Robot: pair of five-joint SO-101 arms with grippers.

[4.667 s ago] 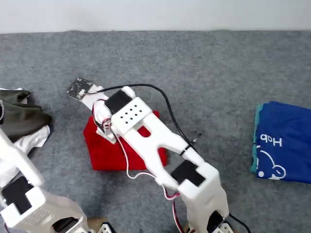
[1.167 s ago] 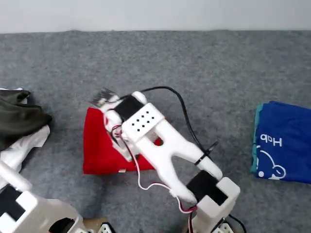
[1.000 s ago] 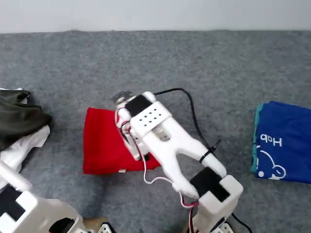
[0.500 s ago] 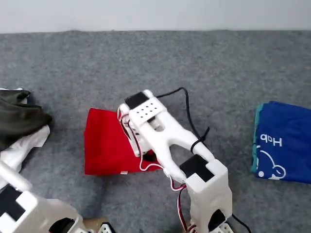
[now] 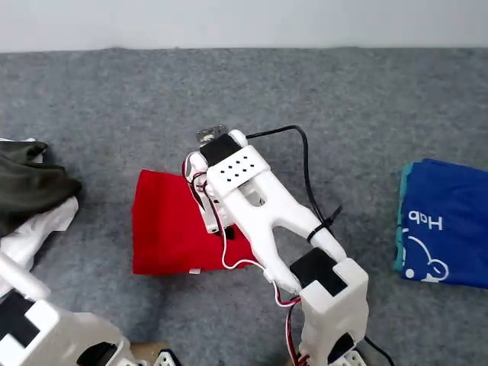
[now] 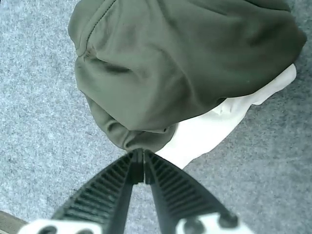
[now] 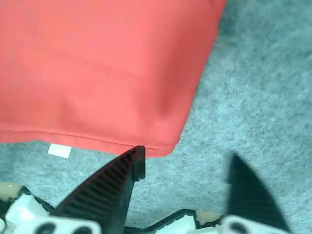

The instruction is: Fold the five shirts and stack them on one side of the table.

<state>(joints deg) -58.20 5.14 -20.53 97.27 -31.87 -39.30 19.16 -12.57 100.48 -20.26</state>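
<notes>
Red shirt [image 7: 97,73] lies folded, its corner at one tip of the open right claw [image 7: 187,163].

The surface [image 5: 358,99] is speckled grey. The red shirt [image 5: 164,232] is plain; the blue shirt [image 5: 450,191] carries white print and a teal edge. The olive-green shirt [image 5: 34,187] and the cream-white shirt [image 5: 34,229] are unpatterned. The left tool [image 6: 143,170] and right tool [image 7: 187,165] are ribbed black.
</notes>
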